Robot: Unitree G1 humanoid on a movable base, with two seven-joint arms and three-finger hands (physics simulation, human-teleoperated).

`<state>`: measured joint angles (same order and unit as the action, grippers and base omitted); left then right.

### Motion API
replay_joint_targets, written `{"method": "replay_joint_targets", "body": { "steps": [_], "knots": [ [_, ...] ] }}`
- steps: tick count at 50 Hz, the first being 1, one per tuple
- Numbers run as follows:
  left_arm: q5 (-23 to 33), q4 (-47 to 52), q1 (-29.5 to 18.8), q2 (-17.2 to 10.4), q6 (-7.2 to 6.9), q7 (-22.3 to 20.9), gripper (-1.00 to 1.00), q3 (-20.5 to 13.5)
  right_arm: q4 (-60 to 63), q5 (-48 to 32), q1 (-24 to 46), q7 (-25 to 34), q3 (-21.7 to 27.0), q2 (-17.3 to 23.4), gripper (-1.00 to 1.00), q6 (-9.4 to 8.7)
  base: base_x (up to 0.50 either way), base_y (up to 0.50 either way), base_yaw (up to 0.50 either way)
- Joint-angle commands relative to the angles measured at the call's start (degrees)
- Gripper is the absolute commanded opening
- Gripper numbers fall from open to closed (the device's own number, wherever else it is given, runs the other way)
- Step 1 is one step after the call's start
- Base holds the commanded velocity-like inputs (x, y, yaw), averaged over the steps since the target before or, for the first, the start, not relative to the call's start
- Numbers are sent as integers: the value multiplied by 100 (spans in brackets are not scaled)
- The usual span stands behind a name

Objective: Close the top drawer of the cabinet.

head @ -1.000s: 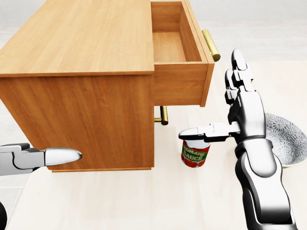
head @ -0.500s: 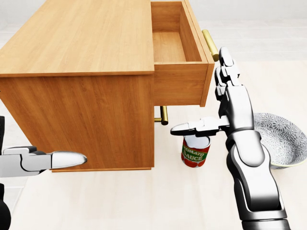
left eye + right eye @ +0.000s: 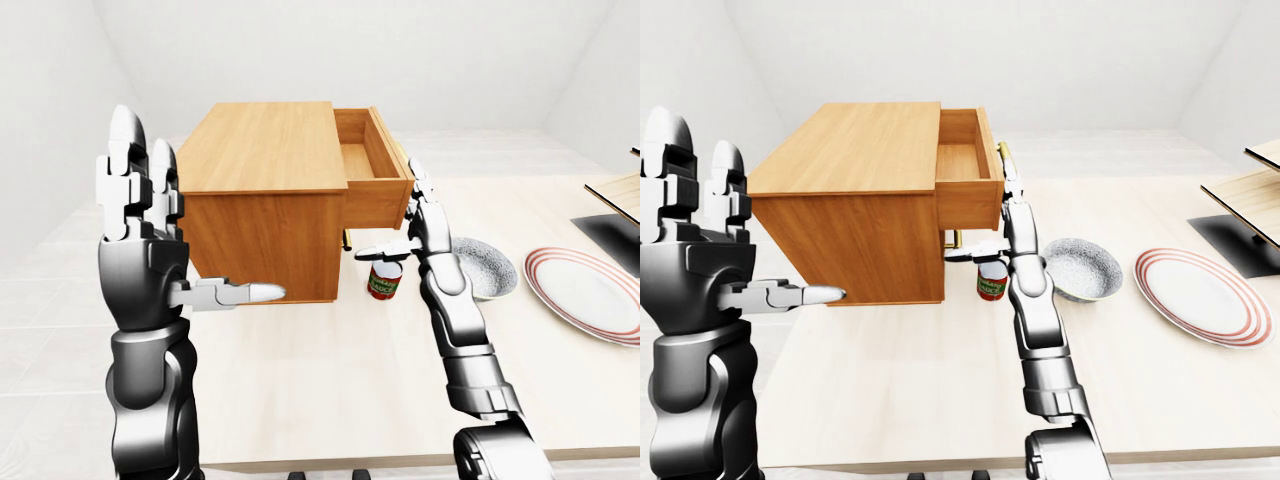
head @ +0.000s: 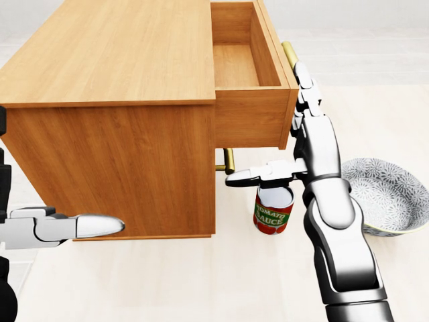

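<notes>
Tomato sauce can upright on pale table. Patterned grey bowl to its right, apart. Red-ringed white plate farther right. Dark tray at far right edge.

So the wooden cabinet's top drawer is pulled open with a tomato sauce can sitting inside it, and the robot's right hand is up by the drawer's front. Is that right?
Not quite. The open top drawer of the light wooden cabinet is empty, as the head view shows. The red tomato sauce can stands on the pale table, below the drawer. The open silver right hand is indeed by the drawer's front.
</notes>
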<state>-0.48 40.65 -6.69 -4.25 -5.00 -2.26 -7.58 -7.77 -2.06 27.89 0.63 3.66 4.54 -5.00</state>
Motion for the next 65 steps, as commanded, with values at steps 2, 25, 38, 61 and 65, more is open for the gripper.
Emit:
{"method": "replay_joint_targets", "body": {
  "steps": [2,25,38,61,65],
  "knots": [
    [30,-8,-13,6,0,-20,100,18,-13,-121,-7,201,-326,-213,100,0,0,0,0],
    [67,-57,14,16,0,-45,100,26,-268,-369,-178,355,-559,-499,100,0,0,0,0],
    [80,-38,12,17,0,-52,100,34,-356,-472,-63,414,-619,-589,100,0,0,0,0],
    [85,-62,11,21,0,-73,100,29,-850,-620,225,463,-761,-821,100,0,0,0,0],
    [86,-44,0,14,0,-76,100,32,-938,-659,225,469,-817,-872,100,0,0,0,0]
  ]
}}
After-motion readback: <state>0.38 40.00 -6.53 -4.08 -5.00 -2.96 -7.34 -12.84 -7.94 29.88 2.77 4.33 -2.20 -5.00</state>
